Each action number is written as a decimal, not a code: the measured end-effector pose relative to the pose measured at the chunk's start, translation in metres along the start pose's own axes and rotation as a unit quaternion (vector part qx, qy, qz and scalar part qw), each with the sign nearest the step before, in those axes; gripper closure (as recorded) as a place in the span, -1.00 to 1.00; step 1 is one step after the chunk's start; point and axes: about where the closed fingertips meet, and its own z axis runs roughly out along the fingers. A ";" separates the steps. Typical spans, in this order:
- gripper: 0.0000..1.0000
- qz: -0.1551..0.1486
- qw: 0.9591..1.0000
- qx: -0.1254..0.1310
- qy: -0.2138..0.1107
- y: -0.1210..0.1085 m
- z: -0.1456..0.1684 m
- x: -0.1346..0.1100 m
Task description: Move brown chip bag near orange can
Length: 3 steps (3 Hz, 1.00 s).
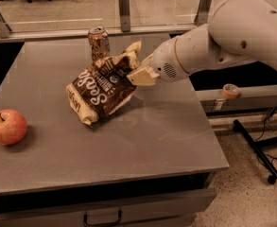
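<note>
Flat grey matte table (166, 145). Smooth white rounded arm (223, 41) reaches in from the right. Crinkled dark-brown chip bag (102, 86) with cream edges hangs tilted left of the jaws. Cream wedge-fingered gripper (137, 63) is clamped on its right edge. Glossy red apple (6, 126) sits far left. Small cylindrical orange can (99, 41) stands just behind-left, near the bag's top.

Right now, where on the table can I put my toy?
The table is bare along its front edge, right of the apple, and at the back left of the orange can. Crowded: the middle back, where the gripper grips the brown chip bag near that can.
</note>
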 end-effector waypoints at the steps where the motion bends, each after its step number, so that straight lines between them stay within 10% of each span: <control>1: 1.00 0.004 0.999 0.044 -0.009 -0.040 0.011 -0.021; 3: 1.00 0.032 0.992 0.118 -0.012 -0.116 0.028 -0.045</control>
